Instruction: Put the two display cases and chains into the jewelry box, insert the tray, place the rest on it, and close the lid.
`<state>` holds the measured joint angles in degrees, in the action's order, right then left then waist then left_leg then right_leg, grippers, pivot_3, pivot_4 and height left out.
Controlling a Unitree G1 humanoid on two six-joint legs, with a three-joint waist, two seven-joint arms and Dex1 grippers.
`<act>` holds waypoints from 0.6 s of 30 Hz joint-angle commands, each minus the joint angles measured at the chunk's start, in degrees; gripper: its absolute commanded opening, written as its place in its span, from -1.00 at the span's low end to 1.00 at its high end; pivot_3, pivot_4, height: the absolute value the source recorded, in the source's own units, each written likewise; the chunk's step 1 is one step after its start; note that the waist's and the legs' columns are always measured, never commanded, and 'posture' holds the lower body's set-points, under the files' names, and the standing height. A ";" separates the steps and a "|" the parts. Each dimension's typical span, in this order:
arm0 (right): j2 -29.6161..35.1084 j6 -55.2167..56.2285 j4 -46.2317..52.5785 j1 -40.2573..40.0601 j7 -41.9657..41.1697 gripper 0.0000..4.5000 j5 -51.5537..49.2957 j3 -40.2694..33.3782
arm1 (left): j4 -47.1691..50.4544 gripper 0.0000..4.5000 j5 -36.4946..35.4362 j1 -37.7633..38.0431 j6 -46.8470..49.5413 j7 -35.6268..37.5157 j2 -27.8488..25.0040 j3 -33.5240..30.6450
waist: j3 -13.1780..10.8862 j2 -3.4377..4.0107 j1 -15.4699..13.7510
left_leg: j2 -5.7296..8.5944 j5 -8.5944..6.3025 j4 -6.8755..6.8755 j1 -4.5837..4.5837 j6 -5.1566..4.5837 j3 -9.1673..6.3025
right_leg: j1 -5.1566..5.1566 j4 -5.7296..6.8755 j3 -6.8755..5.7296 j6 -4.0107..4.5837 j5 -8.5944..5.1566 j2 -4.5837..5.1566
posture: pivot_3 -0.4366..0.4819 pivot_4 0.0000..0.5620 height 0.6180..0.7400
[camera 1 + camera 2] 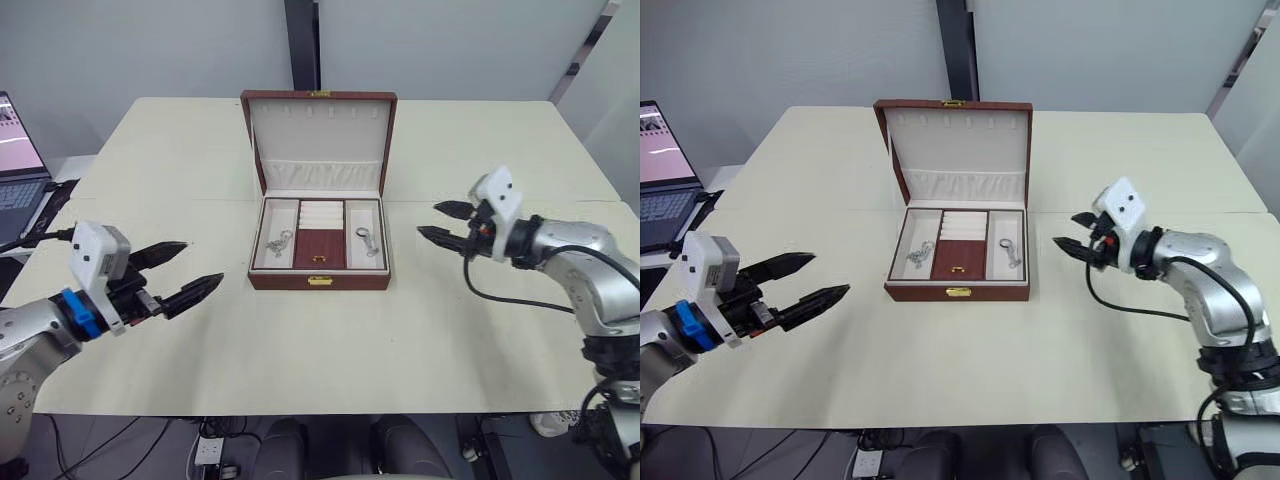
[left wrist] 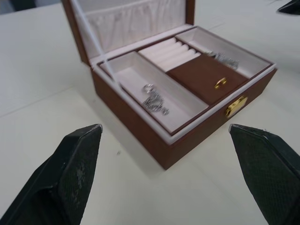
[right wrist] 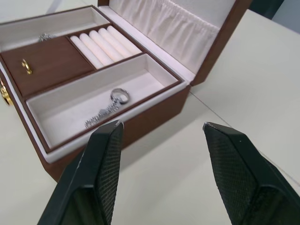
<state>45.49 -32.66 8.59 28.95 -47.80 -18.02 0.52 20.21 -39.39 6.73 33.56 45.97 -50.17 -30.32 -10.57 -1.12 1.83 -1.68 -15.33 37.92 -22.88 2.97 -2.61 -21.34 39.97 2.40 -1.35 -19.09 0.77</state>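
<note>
The reddish-brown jewelry box (image 1: 319, 281) stands mid-table with its lid (image 1: 319, 140) upright and open. The tray (image 1: 320, 236) sits inside the box, its gold pull (image 2: 221, 83) at the front. A silver chain (image 1: 279, 242) lies in the tray's left compartment and another chain (image 1: 366, 241) in the right one. The display cases are out of view. My left gripper (image 1: 188, 270) hovers open over the table left of the box. To the box's right my right gripper (image 1: 438, 221) is open too, fingertips pointing at the box. Both hold nothing.
A laptop (image 1: 18, 170) sits off the table's left edge, with a cable beside it. The cream table (image 1: 330, 350) stretches wide in front of and behind the box. A dark post (image 1: 302, 45) stands behind the table.
</note>
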 commanded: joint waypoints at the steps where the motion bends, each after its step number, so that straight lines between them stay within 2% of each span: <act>1: 2.68 8.80 -3.16 -1.17 -1.48 0.27 4.11 -1.51 | -3.57 1.00 3.91 -1.01 -4.00 -0.82 0.45 -0.97 | 0.00 -0.02 -0.01 | 0.00 0.00 0.01 0.00 0.00 0.01 | 0.00 -0.01 0.00 0.00 0.00 0.01 | -0.05 -0.47 1.00; 4: 3.10 14.25 -6.88 -1.92 -1.79 0.28 7.18 -0.30 | -4.72 0.74 5.88 -2.44 -4.30 -3.20 2.04 1.16 | 0.00 -0.02 -0.01 | 0.00 0.00 0.02 -0.01 0.00 0.06 | 0.00 0.00 0.00 0.00 0.00 0.12 | -0.05 -0.47 1.00; 6: 2.44 16.09 -8.93 -1.87 -1.95 0.28 8.31 0.38 | -5.63 0.47 7.74 -3.67 -4.96 -4.00 2.66 3.06 | 0.00 -0.02 0.00 | 0.01 0.00 0.02 -0.01 0.00 0.05 | 0.01 0.00 0.02 0.00 0.00 0.13 | -0.05 -0.47 1.00; 16: -2.89 13.49 -14.26 1.98 0.67 -0.87 13.98 5.11 | -11.34 -0.95 14.00 -12.60 -4.11 -10.01 7.97 11.98 | 0.00 -0.02 0.01 | 0.01 0.01 0.02 -0.01 0.01 0.12 | -0.03 0.02 0.01 0.00 0.00 0.15 | -0.05 -0.47 1.00; 17: -3.42 13.53 -14.79 2.48 0.86 -0.99 14.65 5.87 | -12.15 -1.00 14.47 -13.68 -3.63 -10.44 8.56 13.11 | 0.00 -0.02 -0.01 | 0.01 0.01 0.02 -0.02 0.01 0.10 | -0.02 0.02 0.00 0.00 0.00 0.17 | -0.05 -0.47 1.00; 18: -4.03 13.94 -15.41 2.98 1.07 -1.00 15.53 6.66 | -13.00 -1.00 14.77 -14.81 -3.08 -10.90 9.25 14.11 | 0.00 -0.02 -0.02 | 0.01 0.01 0.04 -0.02 0.01 0.10 | -0.02 0.03 -0.01 0.00 0.00 0.16 | -0.05 -0.47 1.00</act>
<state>41.80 -19.19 -7.10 30.54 -47.33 -3.53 6.69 7.45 -25.37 -6.67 30.11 36.01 -41.28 -17.07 -10.57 -1.14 1.82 -1.67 -15.32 37.96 -22.90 2.99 -2.52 -21.36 40.00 2.39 -1.35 -19.09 0.93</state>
